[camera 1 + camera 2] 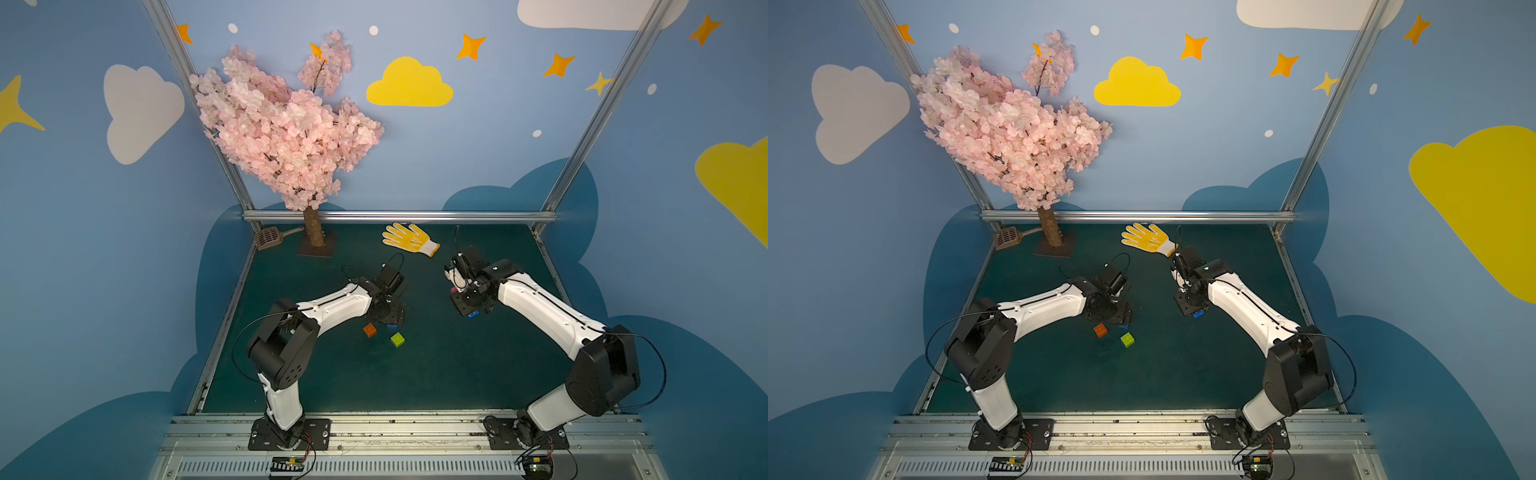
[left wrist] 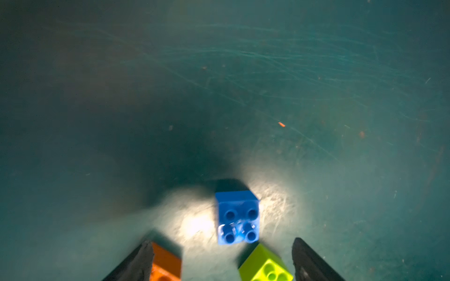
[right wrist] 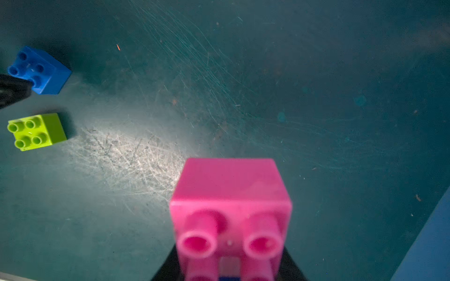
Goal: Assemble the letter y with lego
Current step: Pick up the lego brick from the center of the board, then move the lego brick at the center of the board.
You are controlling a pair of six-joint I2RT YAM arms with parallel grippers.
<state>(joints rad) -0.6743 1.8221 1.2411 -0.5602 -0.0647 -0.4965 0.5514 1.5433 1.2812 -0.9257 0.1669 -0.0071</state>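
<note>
Three loose lego bricks lie mid-table: orange [image 1: 369,330], dark blue [image 1: 391,327] and lime green [image 1: 397,339]. My left gripper [image 2: 222,242] hangs open just over them. The dark blue brick [image 2: 237,216] sits just ahead of the gap. The orange one [image 2: 166,264] is against one finger and the lime one [image 2: 265,266] is near the other. My right gripper [image 3: 230,267] is shut on a pink brick [image 3: 231,206], held above the table at the right [image 1: 455,289]. A blue piece [image 1: 472,314] shows under that gripper; whether it joins the pink brick I cannot tell. The letter y is out of view.
A yellow glove [image 1: 409,239] lies at the back of the table. A pink blossom tree [image 1: 316,232] on a square base and a brown scoop [image 1: 268,237] stand at the back left. Metal rails border the green mat [image 1: 436,374].
</note>
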